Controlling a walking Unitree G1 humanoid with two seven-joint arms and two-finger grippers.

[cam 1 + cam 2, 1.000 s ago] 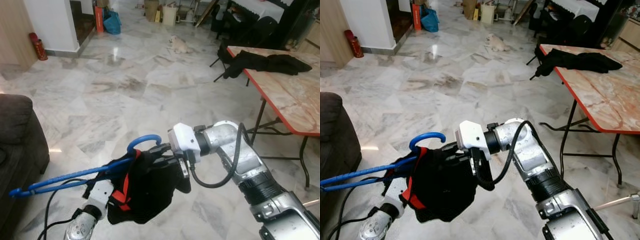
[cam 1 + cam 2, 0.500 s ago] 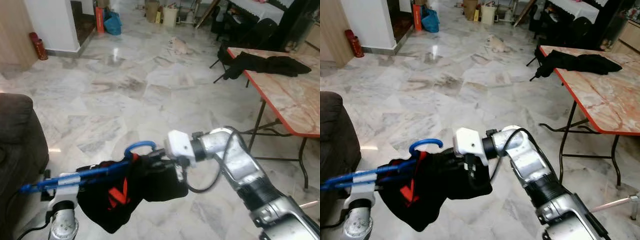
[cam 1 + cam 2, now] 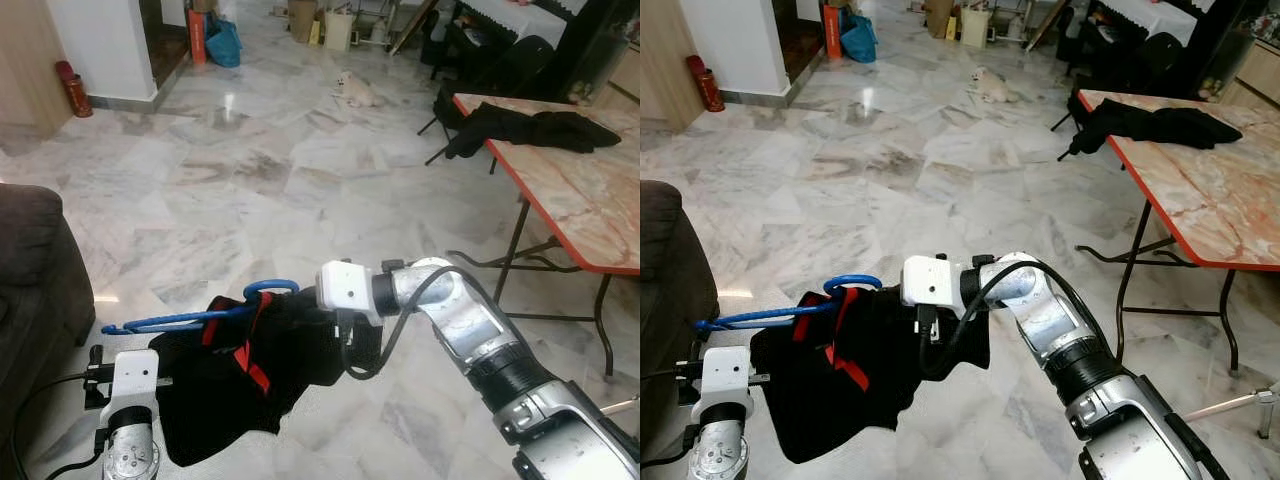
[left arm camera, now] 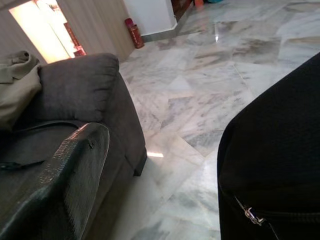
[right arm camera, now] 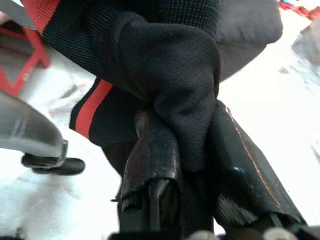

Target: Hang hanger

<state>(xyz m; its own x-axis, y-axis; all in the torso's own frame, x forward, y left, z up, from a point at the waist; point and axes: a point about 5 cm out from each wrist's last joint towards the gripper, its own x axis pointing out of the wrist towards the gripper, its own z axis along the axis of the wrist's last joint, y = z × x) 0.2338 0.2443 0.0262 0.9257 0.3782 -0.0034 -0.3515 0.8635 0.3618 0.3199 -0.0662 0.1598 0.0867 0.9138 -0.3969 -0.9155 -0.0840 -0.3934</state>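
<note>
A robot looks down across a pale marble floor [image 3: 250, 170] in a home. Its right arm bends in from the 4 o'clock corner toward the centre of the head views, and the right hand [image 5: 192, 150] is clamped on a fold of a black garment with red trim [image 3: 250, 375]; the right wrist view shows the cloth pinched tight between the two black fingers [image 5: 150, 160]. The garment is draped on a blue hanger [image 3: 195, 318], whose hook curls up just beside the right wrist while its thin blue bar runs out toward 9 o'clock, above the floor. The garment sags below the bar at about 7 o'clock. The left arm rises at the 7 o'clock edge, ending in a white wrist block [image 3: 132, 378] just beside the hanging cloth; whether the left hand is apart or together cannot be told. A dark sofa [image 3: 35, 270] sits at 9 o'clock. At 2 o'clock stands a red-edged desk [image 3: 590, 215] with a black cloth [image 3: 530, 128] heaped on its far end. A small pale dog [image 3: 358, 90] rests on the floor at 12 o'clock.
</note>
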